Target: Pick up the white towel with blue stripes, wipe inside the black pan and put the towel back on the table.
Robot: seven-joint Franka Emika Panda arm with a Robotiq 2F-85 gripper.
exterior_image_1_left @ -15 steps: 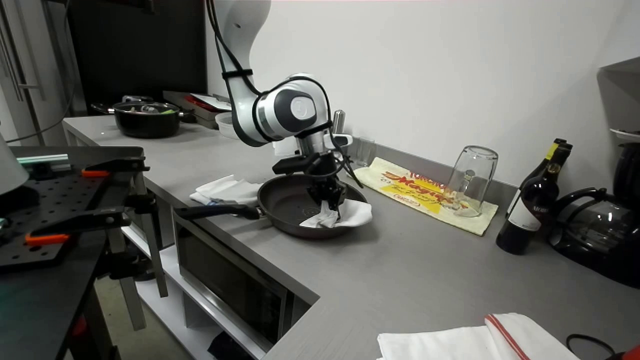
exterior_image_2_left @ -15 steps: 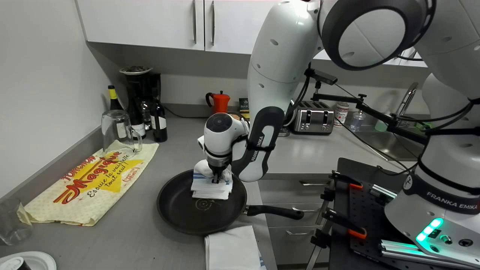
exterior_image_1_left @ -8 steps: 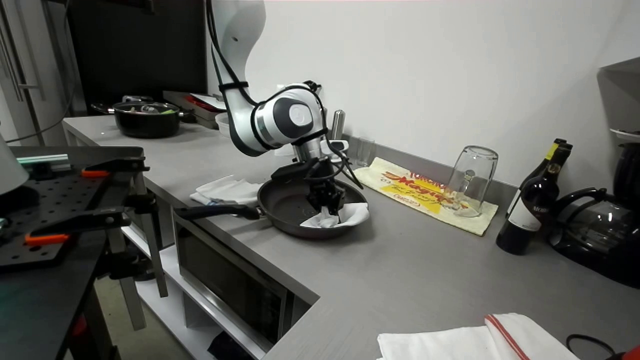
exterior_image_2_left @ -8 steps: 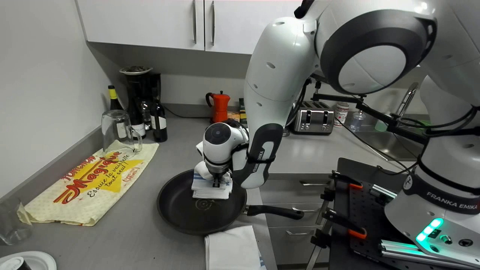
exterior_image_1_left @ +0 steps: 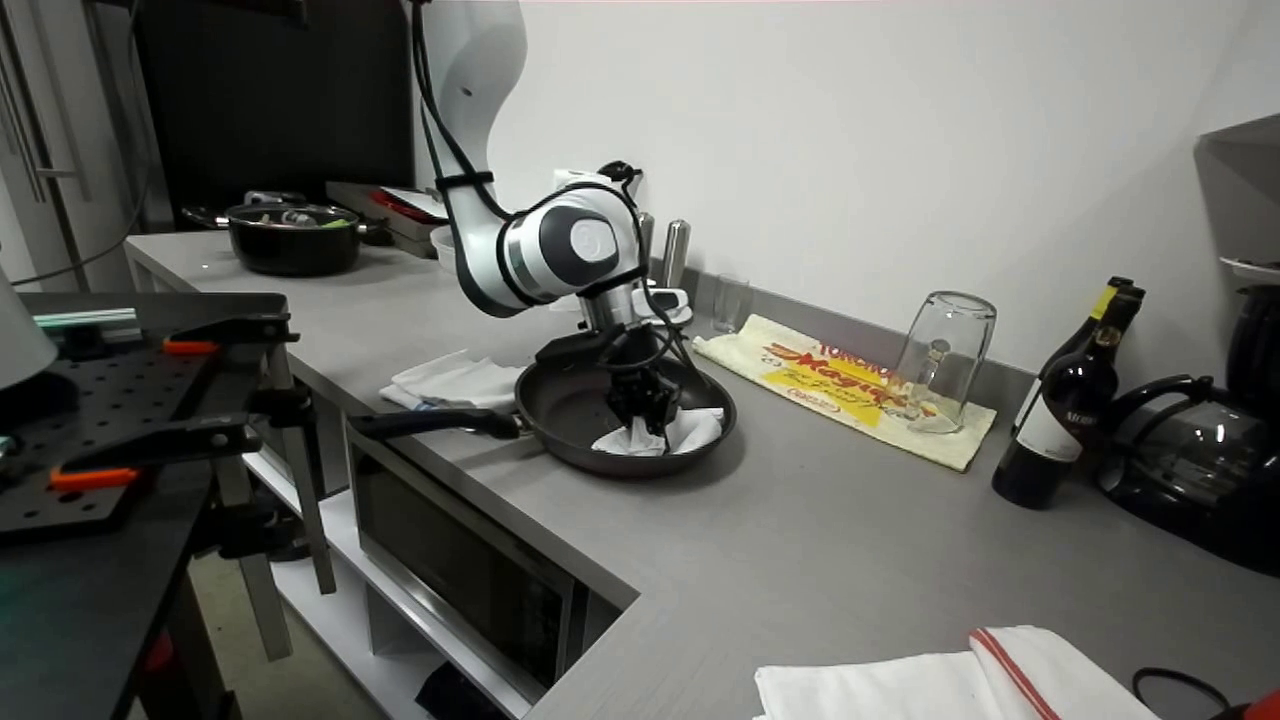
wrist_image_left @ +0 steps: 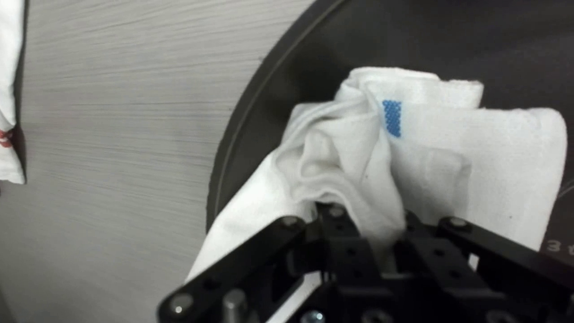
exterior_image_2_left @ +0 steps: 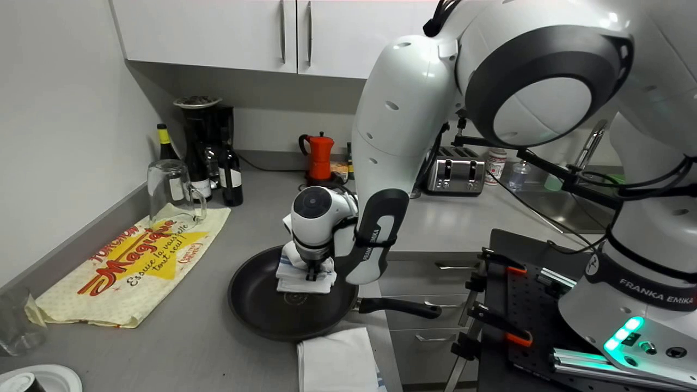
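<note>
Fingers [wrist_image_left: 343, 237] clamped on a bunched fold of the blue-striped white towel [wrist_image_left: 372, 161], which sits inside the black frying pan [exterior_image_2_left: 267, 316], off-centre. Risk: a hard sideways push could skid the unbraced pan; a small pinch could let cloth slip. Towel: crumpled at grip, flatter folded layers toward pan's middle.

Part of the round black frying pan [exterior_image_2_left: 267, 311] is being blocked by the white robot arm [exterior_image_2_left: 395, 120] and bunched blue-striped white towel [wrist_image_left: 345, 152]; its remaining floor is being left open. Beside its black handle [exterior_image_2_left: 400, 307], room is being taken by a folded white cloth [exterior_image_2_left: 337, 362]. Between pan and yellow printed cloth [exterior_image_2_left: 147, 267], grey countertop [exterior_image_2_left: 226, 247] is being left bare.
</note>
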